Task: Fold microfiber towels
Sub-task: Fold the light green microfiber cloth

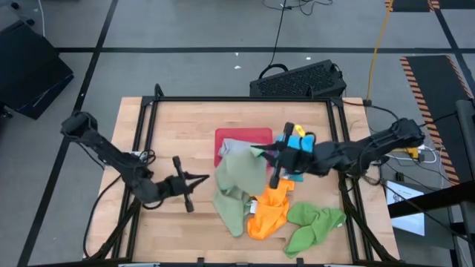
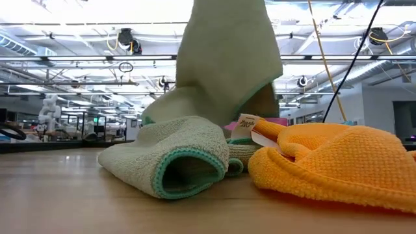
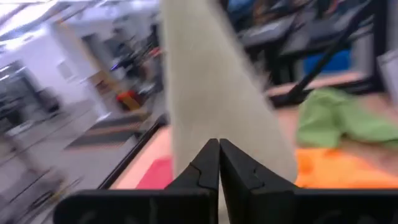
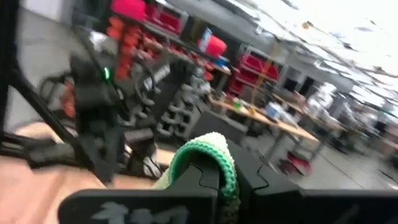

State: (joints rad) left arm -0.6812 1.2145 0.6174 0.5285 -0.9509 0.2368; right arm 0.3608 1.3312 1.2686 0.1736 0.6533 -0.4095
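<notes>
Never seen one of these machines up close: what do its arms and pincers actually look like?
Two slim, dark, jointed arms, the left arm and the right arm, each ending in a black two-fingered pincer: the left gripper and the right gripper. The flat fingers taper to points. Thin cables trail beside the arms.

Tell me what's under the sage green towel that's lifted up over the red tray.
Under the sage green towel show part of the red tray and a grey-blue towel. How far either extends beneath it is covered.
</notes>
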